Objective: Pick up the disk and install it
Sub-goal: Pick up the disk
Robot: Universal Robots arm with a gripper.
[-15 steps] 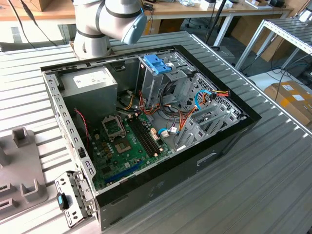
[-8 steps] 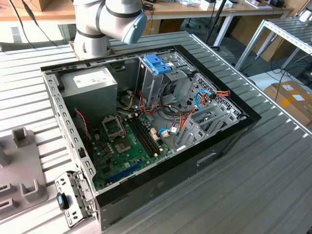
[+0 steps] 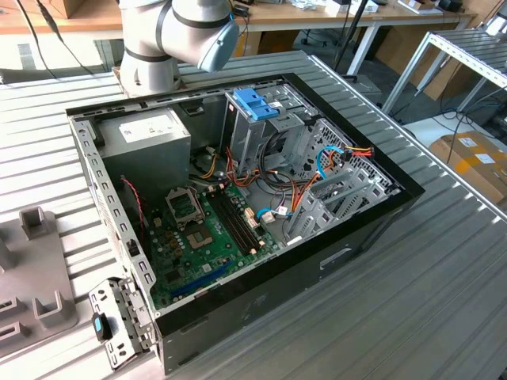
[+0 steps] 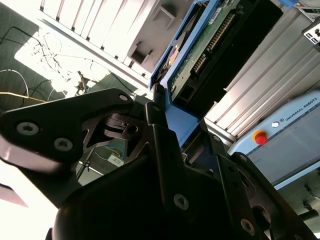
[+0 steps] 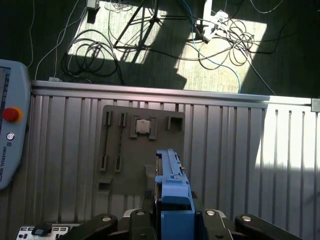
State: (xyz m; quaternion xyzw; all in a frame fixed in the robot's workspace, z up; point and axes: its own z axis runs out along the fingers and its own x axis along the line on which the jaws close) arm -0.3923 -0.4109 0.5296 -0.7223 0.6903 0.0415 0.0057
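Black metal gripper [image 4: 182,131] fingers [image 4: 161,131] fill the foreground in both wrist views, clamped on either side of the disk [image 4: 220,45], a flat rectangular hard drive with blue plastic side rails. In the second wrist view, the drive's underside shows a green circuit board and a dark body, with one blue rail pinched between the fingers.

In the first wrist view, the gripper [image 5: 175,220] looks down on the disk [image 5: 172,180] edge-on, held over a flat grey holder plate [image 5: 142,145] with moulded slots. It appears lifted clear of the plate. A small square silver chip [image 5: 143,126] sits in a slot on the plate, beyond the drive.

The plate lies on a ribbed silver metal table [image 5: 225,150]. Just beside the plate on the table rests a pale blue-grey control pendant [image 5: 10,130] with a red button [image 5: 10,114]. Past the table edge beyond the plate, loose cables [image 5: 220,30] lie on the floor.

In the exterior view, the same grey plate [image 3: 32,269] sits at the exterior view's left. Beside it, toward the exterior view's right, lies a black computer case [image 3: 333,253] with its side panel off, showing a green motherboard [image 3: 198,229], a grey power-supply box [image 3: 146,138] and a blue plastic handle [image 3: 255,103] on a metal drive cage. The silver robot arm [image 3: 182,32] stands behind the case.
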